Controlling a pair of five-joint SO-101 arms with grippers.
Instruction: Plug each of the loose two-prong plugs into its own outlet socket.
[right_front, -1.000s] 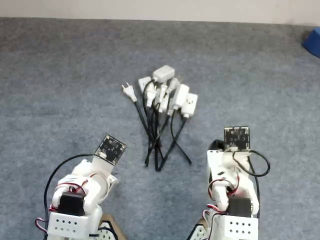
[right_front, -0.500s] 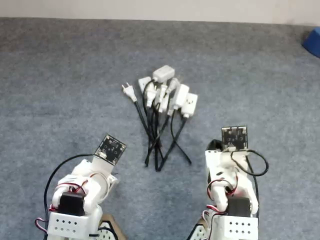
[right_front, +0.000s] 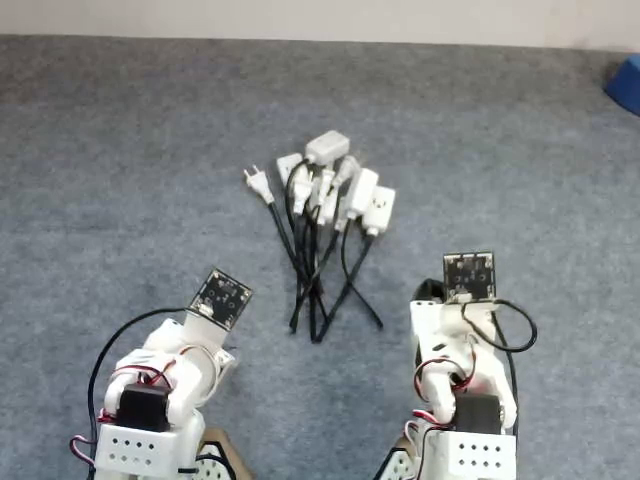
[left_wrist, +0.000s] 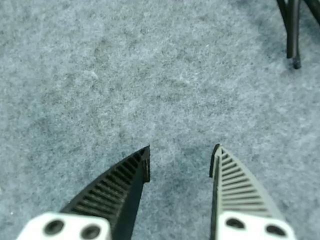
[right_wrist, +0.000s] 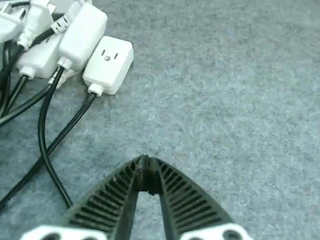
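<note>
Step in hand: the approach is judged to be under way; nothing is being carried, and the loose two-prong plug is lying unmated on the table.
Left pincer: is being held released, jaws apart with nothing between them, over bare table.
Right pincer: is being held clenched, fingertips touching, with nothing gripped.
Loose two-prong plug, location: is lying well ahead of the left pincer, at the outer edge of the heap, prongs pointing away from the heap.
Outlet socket: is lying ahead of the right pincer, off toward the left arm's side, well apart from the fingertips, face up.
Cords: are being fanned back from the heap toward both arms; cord ends are lying ahead of the left pincer, to its inner side.
Receptacles and contents: the slots of the outlet socket are being presented empty. Other white bodies are stacked just beside it; which of them are mated cannot be told.
Next move, judged: the right pincer is to be opened before any grasp; one pincer is to be brought forward over the loose two-prong plug and closed on its body, prongs left free, while the outlet socket is being steadied by the other.
Caution, judged: crossed cords are likely to drag neighbouring bodies when one is lifted.
</note>
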